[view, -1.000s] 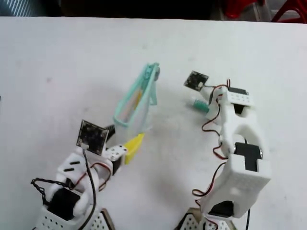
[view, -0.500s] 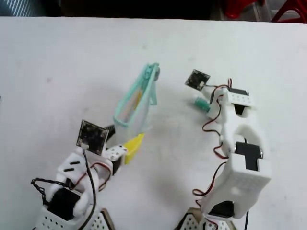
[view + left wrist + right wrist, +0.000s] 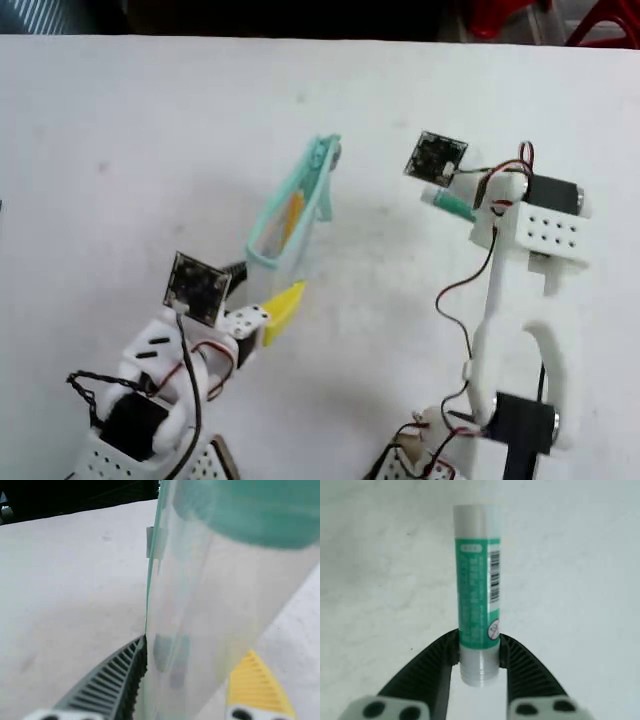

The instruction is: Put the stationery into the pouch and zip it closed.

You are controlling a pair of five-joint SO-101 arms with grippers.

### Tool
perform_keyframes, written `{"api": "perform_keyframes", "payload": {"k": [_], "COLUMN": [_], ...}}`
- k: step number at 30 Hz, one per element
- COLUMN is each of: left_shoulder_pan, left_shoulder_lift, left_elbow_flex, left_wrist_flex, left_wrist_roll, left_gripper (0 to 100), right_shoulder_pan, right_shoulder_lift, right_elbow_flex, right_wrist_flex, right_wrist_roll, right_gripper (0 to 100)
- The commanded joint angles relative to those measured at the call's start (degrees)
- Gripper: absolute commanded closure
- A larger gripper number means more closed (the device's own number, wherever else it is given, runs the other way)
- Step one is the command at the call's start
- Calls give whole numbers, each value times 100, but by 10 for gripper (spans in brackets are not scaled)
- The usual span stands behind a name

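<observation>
Left gripper pinches the near end of the open pouch. Right gripper clamps a glue stick to the pouch's right. Loading and zipping are not yet done.

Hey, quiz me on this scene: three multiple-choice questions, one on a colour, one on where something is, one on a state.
1. The pouch trim is: A red, B teal, C black.
2. The glue stick is: A in the pouch, B under the pouch, C in the right hand.
3. The pouch mouth is: A open, B zipped shut, C taped over.
Answers: 1 B, the rim shows teal. 2 C, the hand clamps its end. 3 A, the rim gapes in the high view.
</observation>
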Motion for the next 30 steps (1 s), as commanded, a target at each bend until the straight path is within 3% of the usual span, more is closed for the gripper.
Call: {"api": "perform_keyframes", "payload": {"k": [1, 2, 10, 18, 23, 30], "left_shoulder_pan": [101, 101, 101, 101, 101, 101], "left_shoulder_lift": [22, 22, 22, 22, 22, 22], "left_elbow_flex": [-35, -35, -44, -44, -44, -44], "left_wrist_flex": [-149, -149, -114, -123, -123, -114], "left_wrist_roll": [-62, -62, -62, -62, -62, -62], "left_gripper": [736, 736, 736, 736, 736, 736], "right_shoulder_pan": [-66, -4, 259, -1349, -2703, -4409], "right_shoulder_lift": [-330, -233, 101, -1376, -2396, -3064], "right_elbow_flex": [-1424, -1811, -2365, -2497, -2497, -2462], "right_wrist_flex": [1859, 2316, 2316, 2308, 2211, 1305], "right_wrist_roll": [448, 615, 492, -738, -2338, -5662], "right_gripper": [981, 981, 981, 981, 981, 981]}}
